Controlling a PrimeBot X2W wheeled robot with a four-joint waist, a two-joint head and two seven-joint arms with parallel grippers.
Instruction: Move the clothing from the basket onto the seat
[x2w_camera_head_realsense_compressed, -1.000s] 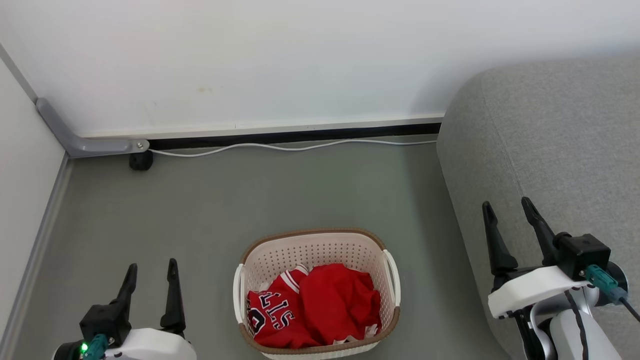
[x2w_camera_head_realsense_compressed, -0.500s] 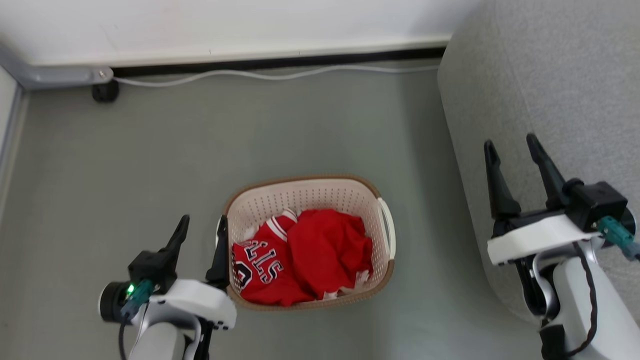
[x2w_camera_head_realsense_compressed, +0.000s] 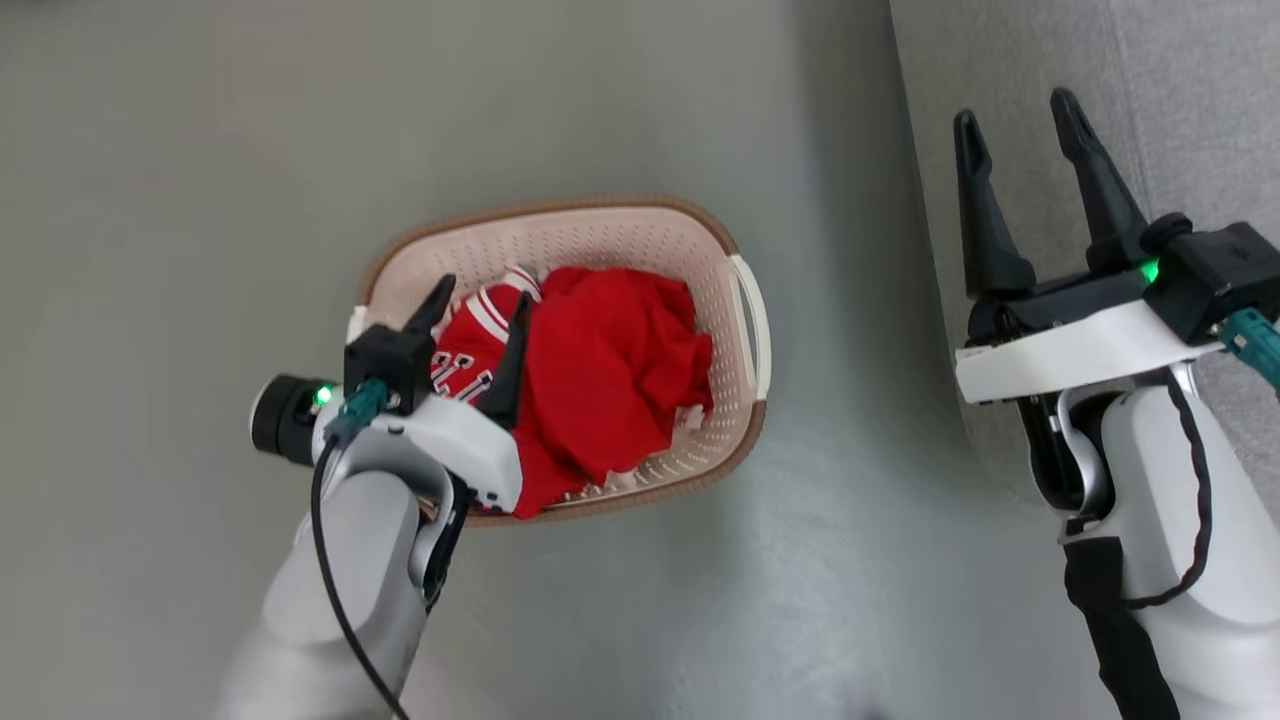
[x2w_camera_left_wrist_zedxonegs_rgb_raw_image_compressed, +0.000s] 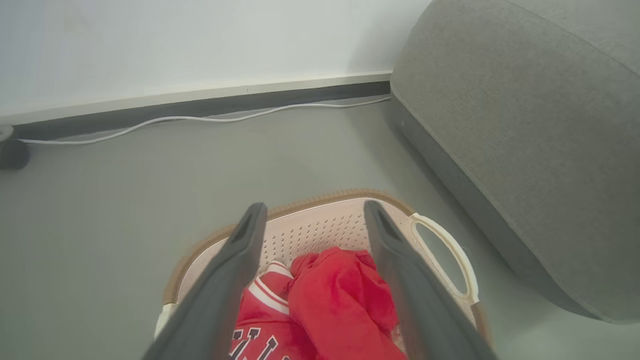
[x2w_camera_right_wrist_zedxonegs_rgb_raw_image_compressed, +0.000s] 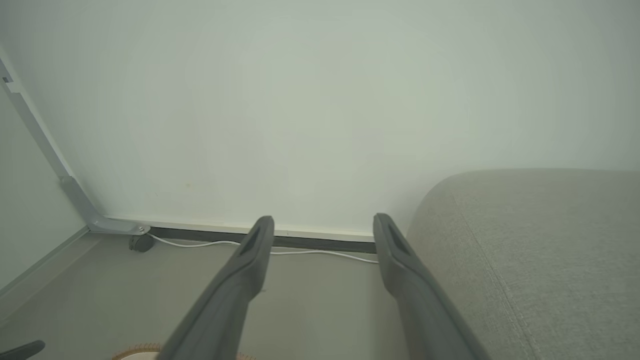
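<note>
The cream basket (x2w_camera_head_realsense_compressed: 735, 330) with a brown rim stands on the grey floor. Inside lies the clothing: a plain red garment (x2w_camera_head_realsense_compressed: 610, 375) and a red jersey (x2w_camera_head_realsense_compressed: 462, 372) with black-and-white lettering and striped trim. My left gripper (x2w_camera_head_realsense_compressed: 480, 300) hangs open over the basket's left part, above the jersey, with nothing between its fingers. In the left wrist view the left gripper (x2w_camera_left_wrist_zedxonegs_rgb_raw_image_compressed: 312, 212) frames the plain red garment (x2w_camera_left_wrist_zedxonegs_rgb_raw_image_compressed: 345, 300) and the basket (x2w_camera_left_wrist_zedxonegs_rgb_raw_image_compressed: 320, 227). My right gripper (x2w_camera_head_realsense_compressed: 1015, 110) stands open over the edge of the grey seat (x2w_camera_head_realsense_compressed: 1180, 90), empty. The seat (x2w_camera_left_wrist_zedxonegs_rgb_raw_image_compressed: 525, 130) rises right of the basket.
A white cable (x2w_camera_left_wrist_zedxonegs_rgb_raw_image_compressed: 200, 120) runs along the dark skirting at the white wall. A small black foot (x2w_camera_right_wrist_zedxonegs_rgb_raw_image_compressed: 142, 243) and a grey metal bracket (x2w_camera_right_wrist_zedxonegs_rgb_raw_image_compressed: 100, 222) sit in the left corner. Grey floor (x2w_camera_head_realsense_compressed: 200, 180) surrounds the basket.
The head camera has tilted down, so the wall has left the view. My left gripper has moved from beside the basket's left rim to over the jersey. The right gripper has moved too, and sits somewhat lower.
</note>
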